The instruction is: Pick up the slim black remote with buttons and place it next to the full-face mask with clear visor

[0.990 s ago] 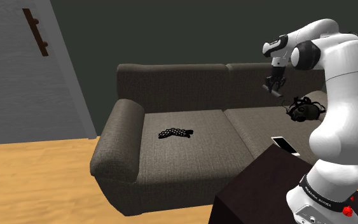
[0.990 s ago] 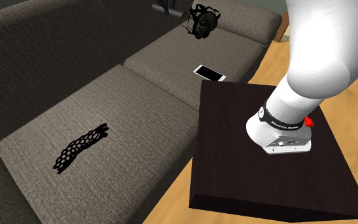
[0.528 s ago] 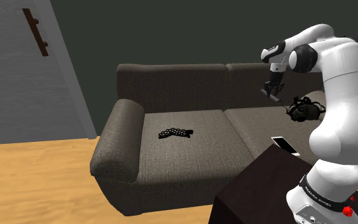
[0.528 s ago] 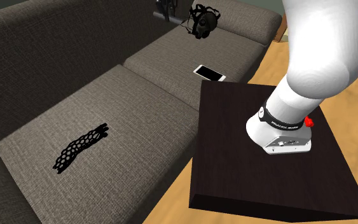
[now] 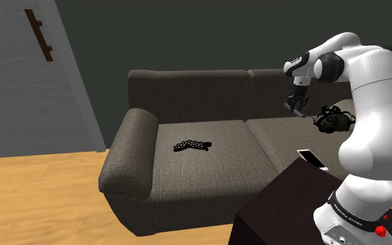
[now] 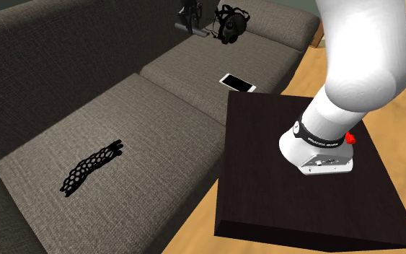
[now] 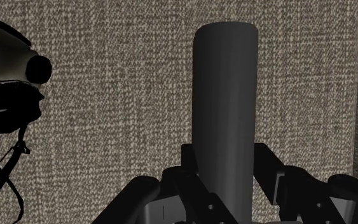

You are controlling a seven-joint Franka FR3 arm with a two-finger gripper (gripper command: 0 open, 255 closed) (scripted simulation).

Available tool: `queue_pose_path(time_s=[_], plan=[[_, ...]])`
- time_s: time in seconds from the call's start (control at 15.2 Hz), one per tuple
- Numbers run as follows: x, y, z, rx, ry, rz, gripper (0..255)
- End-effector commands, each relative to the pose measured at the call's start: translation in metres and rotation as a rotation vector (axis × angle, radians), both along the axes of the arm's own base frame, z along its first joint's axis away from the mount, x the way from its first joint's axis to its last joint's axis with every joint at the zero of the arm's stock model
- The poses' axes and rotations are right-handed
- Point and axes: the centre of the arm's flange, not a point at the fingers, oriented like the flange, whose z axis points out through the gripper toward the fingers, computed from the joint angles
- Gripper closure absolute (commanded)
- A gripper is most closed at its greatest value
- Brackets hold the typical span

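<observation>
A white robot arm point(image 5: 368, 83) reaches from its dark stand point(image 6: 266, 180) over a dark grey fabric sofa point(image 5: 187, 87), its black claw point(image 7: 225, 172) closed around a slim remote point(image 7: 225, 95) and gripping it around its middle. In the wrist view the remote runs straight out from between the two fingers as a smooth, dark grey slab with a rounded far end, set against the sofa's woven cloth.

In the shoulder view the claw hangs in front of the backrest, above the seat cushion on that view's right. The remote is held in the air there, near the full-face mask point(image 5: 332, 120) but apart from it, on the side toward the view's left. The mask, black with dangling straps, rests on the same cushion close to the backrest.

A white phone point(image 6: 237, 82) with a dark screen lies flat near that cushion's front edge, just beyond the stand. On the other seat cushion, well apart from the claw, lies a black mesh strip point(image 6: 93, 167). Pale wood floor point(image 5: 41, 202) runs beside the sofa's rolled armrest
</observation>
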Motion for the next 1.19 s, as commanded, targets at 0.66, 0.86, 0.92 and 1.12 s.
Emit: queue_pose_path(time_s=[0.66, 0.86, 0.92, 1.12], plan=[[0.001, 0.000, -0.063, -0.001, 0.000, 0.000, 255], [0.001, 0.000, -0.078, -0.001, 0.000, 0.000, 255], [0.001, 0.000, -0.084, -0.001, 0.000, 0.000, 255], [0.001, 0.000, -0.099, -0.001, 0.000, 0.000, 255]])
